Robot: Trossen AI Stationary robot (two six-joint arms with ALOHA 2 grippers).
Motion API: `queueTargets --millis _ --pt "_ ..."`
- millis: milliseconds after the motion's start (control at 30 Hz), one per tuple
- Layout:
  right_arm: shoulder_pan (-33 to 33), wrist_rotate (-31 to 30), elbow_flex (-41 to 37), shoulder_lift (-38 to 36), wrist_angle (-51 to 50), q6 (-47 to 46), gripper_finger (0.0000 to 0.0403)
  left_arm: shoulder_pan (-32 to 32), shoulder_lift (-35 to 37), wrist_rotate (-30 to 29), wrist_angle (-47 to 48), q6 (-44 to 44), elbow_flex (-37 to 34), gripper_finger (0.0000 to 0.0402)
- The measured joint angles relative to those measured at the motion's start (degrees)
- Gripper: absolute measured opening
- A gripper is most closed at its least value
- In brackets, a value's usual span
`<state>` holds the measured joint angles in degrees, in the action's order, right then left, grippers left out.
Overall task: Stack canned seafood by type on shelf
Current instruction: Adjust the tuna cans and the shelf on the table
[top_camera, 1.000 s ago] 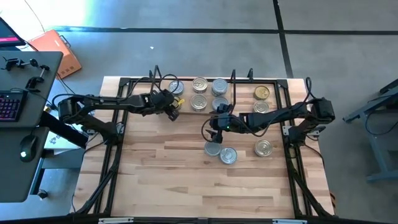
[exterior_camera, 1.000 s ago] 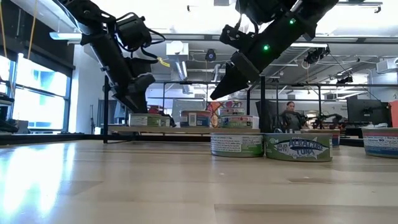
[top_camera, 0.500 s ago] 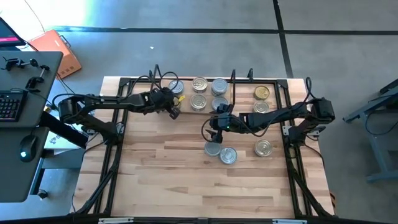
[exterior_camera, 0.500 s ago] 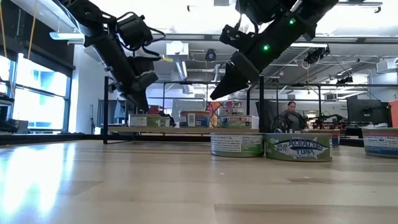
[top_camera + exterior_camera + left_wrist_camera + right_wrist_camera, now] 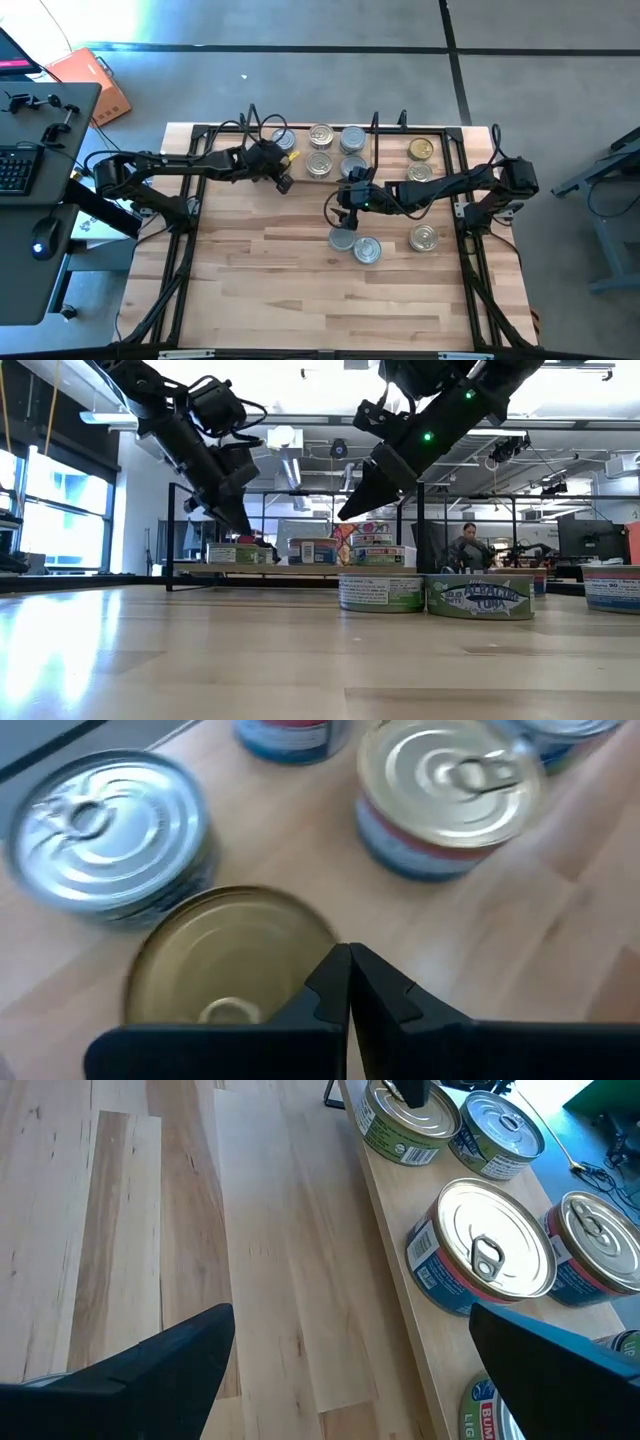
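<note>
Your left gripper (image 5: 347,982) is hovering with its fingers pressed together and nothing between them, tips poised just above a gold-topped tin (image 5: 225,955) on the shelf (image 5: 300,178), beside a silver-topped tin (image 5: 105,830) and a second pale-gold tin (image 5: 450,790) standing further along the board. Your right gripper (image 5: 349,197) is hanging spread wide and empty over the tabletop (image 5: 270,280), just in front of the shelf and above a silver tin (image 5: 343,239) that is touching a neighbouring tin (image 5: 367,250), the one labelled as tuna (image 5: 480,598) in the low view. A third loose tin (image 5: 424,238) is sitting well apart to the right of those two, also off the shelf. On the board itself, you are looking at a row of cans already placed: two tins at the left end under your left arm, silver-topped tins (image 5: 321,136) in the middle, some of them seeming to be stacked in the low view, and bluish-silver-topped ones (image 5: 422,149) toward the right end. By the look of it the job is well past halfway, with most cans on the shelf, though whether each pile is sorted by type cannot be told from here. At least three tins on the table are waiting for you, and the pair beneath your right gripper looks like the likeliest next pick. A person (image 5: 466,546) is sitting in the room beyond the table.
</note>
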<state>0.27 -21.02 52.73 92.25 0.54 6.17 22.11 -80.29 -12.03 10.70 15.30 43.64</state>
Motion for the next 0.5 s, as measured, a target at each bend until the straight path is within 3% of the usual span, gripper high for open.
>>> queueTargets --millis 367,500 --pt "0.0 0.0 0.0 0.0 0.3 -0.4 0.0397 -0.1 2.4 9.6 -9.1 -1.1 0.0 0.0" --pt "0.0 0.8 0.0 0.0 3.2 -1.5 0.0397 -0.9 3.9 6.4 -6.6 -1.5 3.8 0.0"
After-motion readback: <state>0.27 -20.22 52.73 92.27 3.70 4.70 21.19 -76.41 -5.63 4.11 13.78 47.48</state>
